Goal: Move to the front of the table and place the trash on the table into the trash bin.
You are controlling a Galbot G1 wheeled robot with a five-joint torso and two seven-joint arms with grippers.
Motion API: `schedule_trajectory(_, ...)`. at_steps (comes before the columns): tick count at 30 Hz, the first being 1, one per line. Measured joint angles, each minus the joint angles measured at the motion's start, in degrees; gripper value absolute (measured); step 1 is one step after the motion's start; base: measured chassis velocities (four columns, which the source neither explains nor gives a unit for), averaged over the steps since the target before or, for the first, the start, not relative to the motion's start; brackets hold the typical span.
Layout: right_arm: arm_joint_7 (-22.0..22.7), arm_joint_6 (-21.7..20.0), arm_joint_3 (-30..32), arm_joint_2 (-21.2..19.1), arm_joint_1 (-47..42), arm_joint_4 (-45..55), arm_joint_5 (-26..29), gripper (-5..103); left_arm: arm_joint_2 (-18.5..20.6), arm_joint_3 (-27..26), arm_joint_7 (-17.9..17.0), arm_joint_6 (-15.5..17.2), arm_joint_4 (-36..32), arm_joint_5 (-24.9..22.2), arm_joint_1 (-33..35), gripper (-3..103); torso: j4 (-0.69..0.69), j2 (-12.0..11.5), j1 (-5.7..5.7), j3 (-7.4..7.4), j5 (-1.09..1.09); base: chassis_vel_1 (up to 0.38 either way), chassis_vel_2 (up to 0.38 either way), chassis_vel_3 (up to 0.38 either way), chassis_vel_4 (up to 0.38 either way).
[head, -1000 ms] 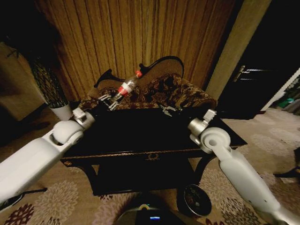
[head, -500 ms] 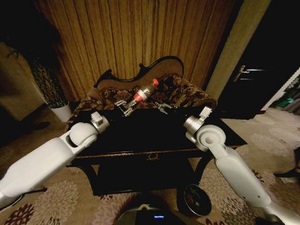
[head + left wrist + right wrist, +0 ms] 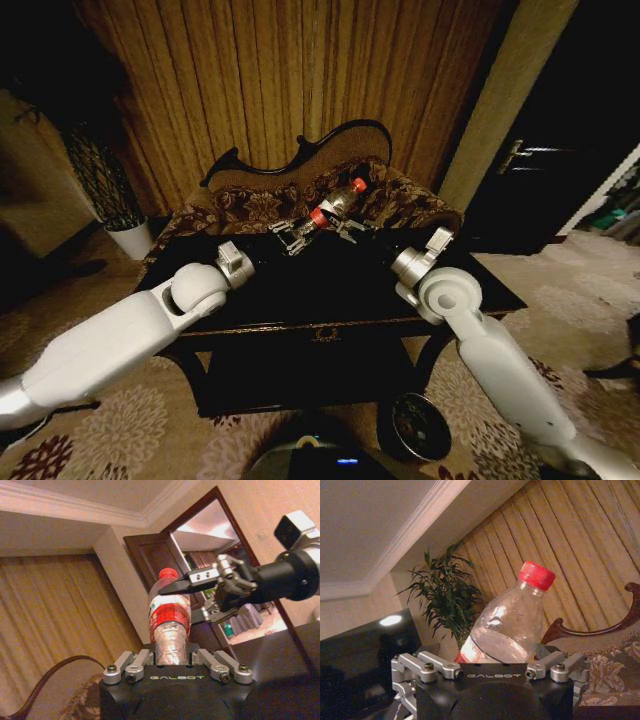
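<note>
My left pincer (image 3: pixel 293 238) grips the clear bottle (image 3: pixel 335 203) above the worktop (image 3: pixel 300 290); right pincer (image 3: pixel 350 228) gapes beside it. Next, I'd hand it to the right pincer.

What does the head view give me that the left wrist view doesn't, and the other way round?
Head view alone: the table, the trash bin on the floor beside it, the sofa behind. Left wrist view alone: an open doorway behind the right hand. Both: the bottle clamped in the left hand, the right hand close by, open.
</note>
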Motion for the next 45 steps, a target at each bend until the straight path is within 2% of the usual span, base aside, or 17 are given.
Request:
schedule_trajectory(8,0.0,-0.1,0.7,0.5,-0.8,0.0,-1.2,103,0.1,1.4,-0.5,0.4,-0.5,0.0,-0.3,28,0.01,0.0,0.0,0.0,0.0,0.0,0.0,0.0,0.0)
schedule_trajectory(12,0.2,-0.1,1.6,0.3,-1.7,0.3,-1.7,90,0.1,1.6,-0.5,0.3,-0.4,0.0,-0.2,28,0.0,0.0,0.0,0.0,0.0,0.0,0.0,0.0,0.0)
schedule_trajectory(14,0.3,0.0,2.1,0.2,-2.4,0.5,-1.9,80,-0.2,1.9,-0.7,0.3,-0.3,0.0,-0.2,28,0.0,0.0,0.0,0.0,0.0,0.0,0.0,0.0,0.0)
schedule_trajectory(17,0.3,0.1,2.5,0.0,-2.8,0.7,-2.0,74,-0.5,2.3,-0.7,0.3,-0.2,0.1,-0.3,27,0.0,0.0,0.0,0.0,0.0,0.0,0.0,0.0,0.0)
schedule_trajectory(18,0.3,0.1,2.6,0.0,-3.1,0.9,-2.0,65,-0.8,2.6,-0.7,0.3,-0.1,0.1,-0.4,27,0.0,0.0,0.0,0.0,0.0,0.0,0.0,0.0,0.0)
schedule_trajectory(20,0.3,0.1,2.7,-0.1,-3.2,1.0,-2.0,65,-0.9,2.7,-0.7,0.3,-0.1,0.1,-0.5,27,0.0,0.0,0.0,0.0,0.0,0.0,0.0,0.0,0.0)
schedule_trajectory(23,0.3,0.1,3.0,-0.3,-3.4,1.0,-2.0,54,-1.3,3.1,-0.7,0.3,0.1,0.1,-0.6,27,0.0,0.0,0.0,0.0,0.0,0.0,0.0,0.0,0.0)
schedule_trajectory(25,0.3,0.1,3.0,-0.3,-3.4,1.0,-2.0,54,-1.4,3.1,-0.7,0.3,0.1,0.1,-0.6,27,0.0,0.0,0.0,0.0,0.0,0.0,0.0,0.0,0.0)
schedule_trajectory(30,0.1,0.1,3.3,-0.6,-3.7,1.1,-1.9,41,-1.8,3.5,-1.2,1.0,0.1,0.2,-0.5,25,0.0,0.0,0.0,0.0,0.0,0.0,0.0,0.0,0.0)
schedule_trajectory(33,0.0,0.1,3.7,-0.6,-4.0,1.1,-1.8,35,-1.8,3.5,-1.2,1.2,0.0,0.2,-0.2,41,0.0,0.0,0.0,0.0,0.0,0.0,0.0,0.0,0.0)
schedule_trajectory(34,0.0,0.1,3.7,-0.6,-4.0,1.1,-1.8,35,-1.8,3.5,-1.2,1.2,0.0,0.2,-0.2,41,0.0,0.0,0.0,0.0,0.0,0.0,0.0,0.0,0.0)
schedule_trajectory(37,0.0,0.1,4.2,-0.6,-4.4,1.1,-1.9,27,-1.7,3.6,-1.0,1.1,0.0,0.2,0.0,51,0.0,0.0,0.0,0.0,0.0,0.0,0.0,0.0,0.0)
schedule_trajectory(39,0.0,0.2,4.4,-0.6,-4.5,1.1,-1.9,27,-1.7,3.7,-1.1,1.2,0.1,0.2,0.1,57,0.01,0.0,0.0,0.0,0.0,0.0,0.0,0.0,0.0)
schedule_trajectory(40,0.0,0.2,4.6,-0.6,-4.6,1.0,-1.8,27,-1.8,3.8,-1.0,1.2,0.1,0.2,0.0,68,0.0,0.0,0.0,0.0,0.0,0.0,0.0,0.0,0.0)
schedule_trajectory(42,-0.1,0.2,4.7,-0.6,-4.6,1.0,-1.8,27,-1.9,3.9,-1.0,1.2,0.1,0.2,0.0,68,0.0,0.0,0.0,0.0,0.0,0.0,0.0,0.0,0.0)
schedule_trajectory(44,-0.1,0.2,5.1,-0.5,-4.9,1.0,-1.8,27,-2.2,4.0,-1.0,1.2,0.3,0.2,-0.3,78,0.0,0.0,0.0,0.0,0.0,0.0,0.0,0.0,0.0)
schedule_trajectory(45,-0.1,0.2,5.1,-0.5,-4.9,1.0,-1.8,27,-2.2,4.0,-1.0,1.2,0.3,0.2,-0.3,78,0.0,0.0,0.0,0.0,0.0,0.0,0.0,0.0,0.0)
